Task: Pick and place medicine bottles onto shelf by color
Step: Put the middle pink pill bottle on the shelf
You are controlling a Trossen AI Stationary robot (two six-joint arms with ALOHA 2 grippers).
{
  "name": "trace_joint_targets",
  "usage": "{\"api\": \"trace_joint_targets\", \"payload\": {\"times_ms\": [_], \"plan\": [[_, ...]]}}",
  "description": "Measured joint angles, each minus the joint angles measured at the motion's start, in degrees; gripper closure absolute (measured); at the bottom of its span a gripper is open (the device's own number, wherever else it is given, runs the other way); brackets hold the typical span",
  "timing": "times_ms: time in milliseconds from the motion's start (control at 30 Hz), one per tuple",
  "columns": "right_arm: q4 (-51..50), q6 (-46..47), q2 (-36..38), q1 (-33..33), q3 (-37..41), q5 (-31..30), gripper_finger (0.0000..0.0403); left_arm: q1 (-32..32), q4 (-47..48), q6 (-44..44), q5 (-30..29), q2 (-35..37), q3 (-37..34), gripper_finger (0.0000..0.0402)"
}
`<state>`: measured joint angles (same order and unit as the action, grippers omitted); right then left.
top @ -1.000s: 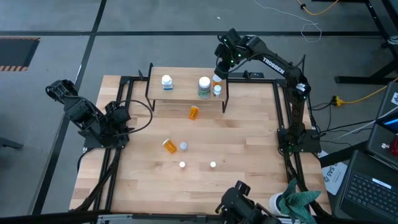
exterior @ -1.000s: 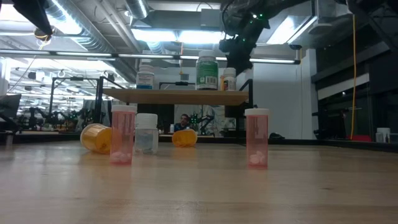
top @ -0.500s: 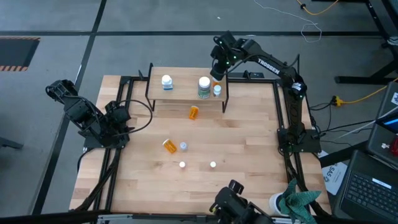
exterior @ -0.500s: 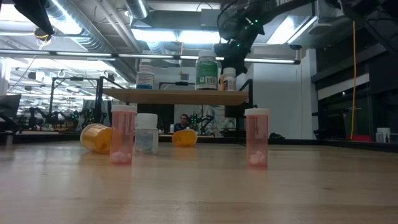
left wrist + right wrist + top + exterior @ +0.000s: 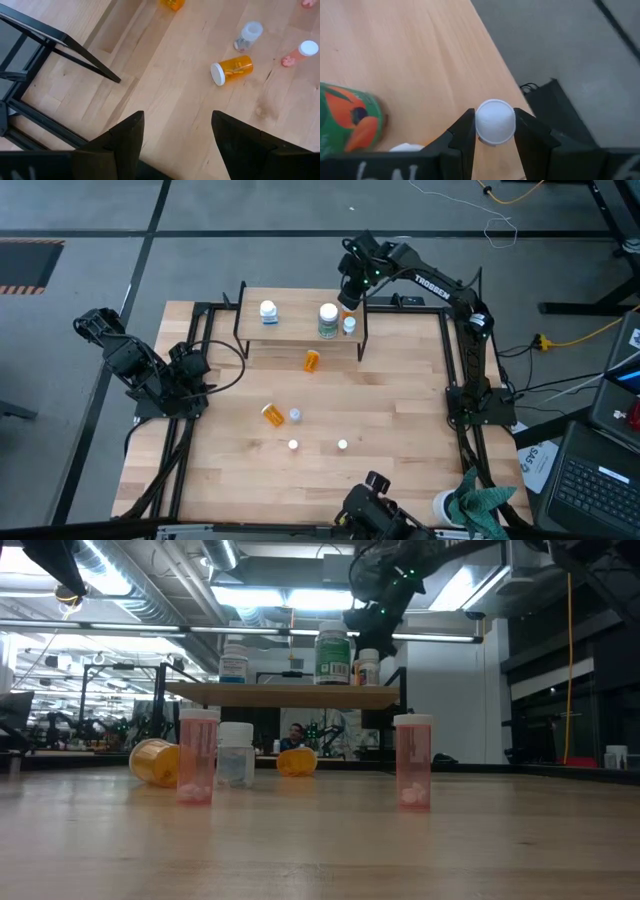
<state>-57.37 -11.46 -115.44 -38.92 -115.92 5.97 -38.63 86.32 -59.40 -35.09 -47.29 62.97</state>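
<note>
The shelf stands at the table's far side. On it are a white-blue bottle, a green bottle and a small white bottle. My right gripper hovers over the shelf's right far corner, shut on an orange bottle that shows only as a sliver. Two orange bottles lie on their sides on the table. A small clear bottle and two pinkish ones stand upright. My left gripper waits open at the table's left edge. My right gripper pinches the bottle's white cap between its two fingers, one on each side. The fingers come from above, slanting down. The bottle hangs upright below them at the shelf's right end. Whether its base rests on the board, I cannot tell.
A black metal frame runs along the table's edges. A white cup with teal cloth sits at the near right corner. A dark camera mount stands at the near edge. A person shows far behind the table.
My right gripper has edged a little toward the table's left over the shelf's right end, still shut on the orange bottle, whose body still shows as a sliver beside the gripper in the high view.
</note>
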Motion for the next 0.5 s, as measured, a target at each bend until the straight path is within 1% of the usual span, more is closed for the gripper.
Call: {"api": "trace_joint_targets", "payload": {"times_ms": [100, 133, 267, 500], "plan": [[0.45, -1.99, 0.0, 1.41, 0.0, -5.36, 0.0286, 0.0, 0.0, 0.0, 0.0, -0.01, 0.0, 0.0174], [0.59, -2.87, 0.0, 1.87, 0.0, -6.09, 0.0286, 0.0, 0.0, 0.0, 0.0, 0.0, -0.01, 0.0174], [1.02, -5.38, 0.0, 3.44, 0.0, -6.31, 0.0286, 0.0, 0.0, 0.01, 0.0, 0.0, 0.01, 0.0174], [2.81, -4.05, 0.0, 3.92, 0.0, -6.4, 0.0286, 0.0, 0.0, 0.02, 0.0, -0.01, -0.01, 0.0174]]}}
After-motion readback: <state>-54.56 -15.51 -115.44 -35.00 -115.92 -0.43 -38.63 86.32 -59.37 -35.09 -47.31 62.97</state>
